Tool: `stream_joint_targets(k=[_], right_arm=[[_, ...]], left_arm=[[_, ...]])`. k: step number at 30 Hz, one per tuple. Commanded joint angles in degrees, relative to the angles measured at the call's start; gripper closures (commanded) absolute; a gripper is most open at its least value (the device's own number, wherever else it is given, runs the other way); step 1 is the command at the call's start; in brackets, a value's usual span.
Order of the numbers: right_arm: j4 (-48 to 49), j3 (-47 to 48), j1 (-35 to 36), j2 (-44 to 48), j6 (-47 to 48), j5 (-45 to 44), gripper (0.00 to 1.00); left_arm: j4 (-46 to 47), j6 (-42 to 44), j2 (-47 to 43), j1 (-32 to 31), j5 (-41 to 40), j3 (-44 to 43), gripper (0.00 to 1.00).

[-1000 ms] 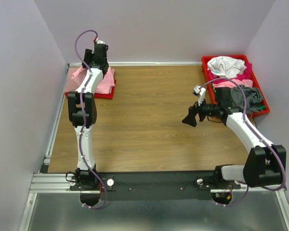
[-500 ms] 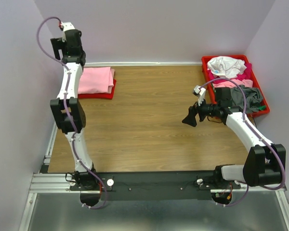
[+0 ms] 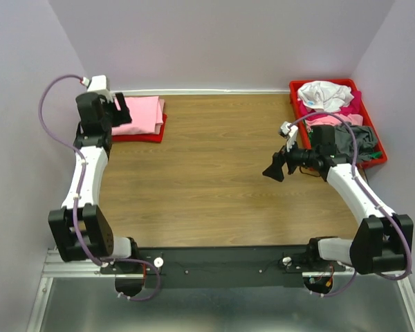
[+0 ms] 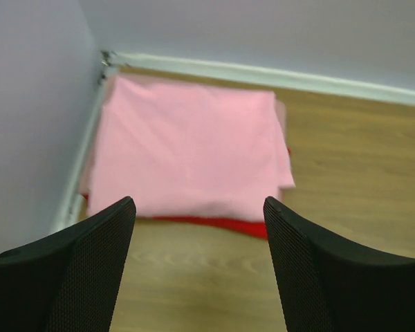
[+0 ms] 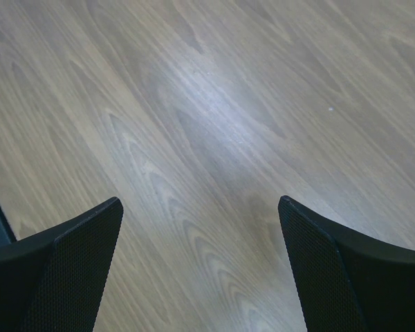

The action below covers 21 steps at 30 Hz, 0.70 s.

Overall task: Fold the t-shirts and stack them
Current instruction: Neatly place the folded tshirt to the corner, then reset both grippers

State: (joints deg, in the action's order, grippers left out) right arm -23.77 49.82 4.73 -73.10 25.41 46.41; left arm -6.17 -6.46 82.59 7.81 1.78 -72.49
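Note:
A folded light pink t-shirt lies on a folded red one in the table's far left corner. My left gripper hovers just in front of that stack, open and empty. More t-shirts, white, magenta, pink and grey, sit heaped in the red tray at the far right. Open as well, my right gripper hangs over bare wood left of the tray, nothing between its fingers.
Pale walls close in the table on the left, back and right. A white ledge runs along the back wall behind the stack. The arm bases sit on a black rail at the near edge.
My left arm rose from the pink stack, swung left and came back toward me; its gripper opened a little wider. The right arm stayed still.

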Motion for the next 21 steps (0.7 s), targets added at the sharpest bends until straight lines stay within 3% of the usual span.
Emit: stream_joint_targets(k=[1,2,5,10,13,21], right_arm=[[-0.5,0.0,-1.0,4.0,1.3,-3.6,0.0],[-0.3,0.1,-1.0,5.0,1.4,-5.4,0.0],[2.8,0.1,-1.0,9.1,-2.5,-15.4,0.0],[7.7,3.1,-1.1,14.6,-11.2,-39.2,0.0],[10.4,4.2,-1.1,16.1,-24.0,-54.1,0.0],[10.0,3.9,-1.1,17.7,-25.2,-59.1,0.0]], left_arm=[[5.7,-5.2,-11.3,0.4,19.2,9.7,0.18],[5.9,-5.3,-15.7,0.3,24.4,13.1,0.18],[5.8,-5.8,-23.8,0.4,28.6,18.2,0.11],[4.1,-4.2,-33.4,-0.3,25.9,23.8,0.11],[3.5,-3.2,-37.7,-0.9,23.7,27.2,0.11],[3.7,-3.8,-42.2,-2.4,24.0,29.5,0.1]])
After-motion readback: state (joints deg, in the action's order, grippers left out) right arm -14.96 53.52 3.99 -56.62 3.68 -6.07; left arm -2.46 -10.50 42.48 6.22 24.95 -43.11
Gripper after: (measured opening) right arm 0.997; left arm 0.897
